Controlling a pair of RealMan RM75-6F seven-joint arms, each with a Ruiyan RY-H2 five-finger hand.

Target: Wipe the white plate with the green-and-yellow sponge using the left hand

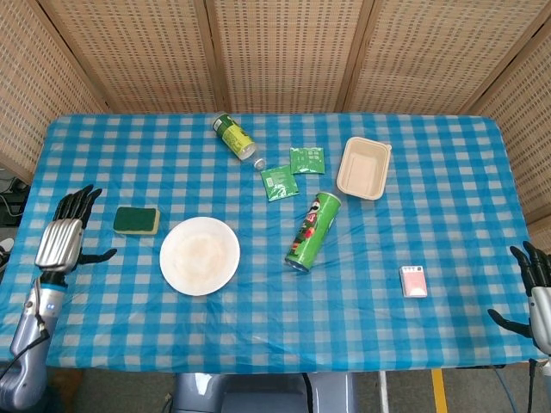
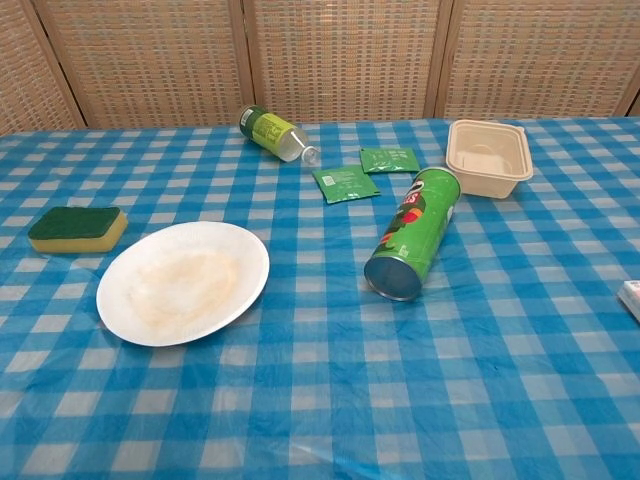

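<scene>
The green-and-yellow sponge (image 1: 136, 220) lies flat on the blue checked tablecloth (image 1: 413, 198), green face up, just left of the white plate (image 1: 200, 255) and not touching it; the plate sits near the table's front left, its centre marked with a faint brownish smear. The left hand (image 1: 60, 241) hovers at the table's left edge, fingers spread and holding nothing; the sponge sits to its right, apart from the fingertips, between the hand and the plate. In the chest view the sponge (image 2: 77, 229) and plate (image 2: 183, 282) appear side by side with a narrow strip of cloth between them, and the left hand is out of that frame.

The right hand (image 1: 535, 292) shows at the far right edge of the head view, beyond the table's corner, dark fingers apart and empty; a small pink-and-white box (image 1: 414, 281) lies on the cloth to its left. A green crisp tube (image 1: 312, 232) rests on its side at mid-table, closed metal base toward the front; behind it lie two green sachets (image 1: 293, 170), a beige food container (image 1: 363, 168) and a tipped-over green-labelled bottle (image 1: 234, 137); woven cane screens (image 1: 284, 52) stand behind the table.
</scene>
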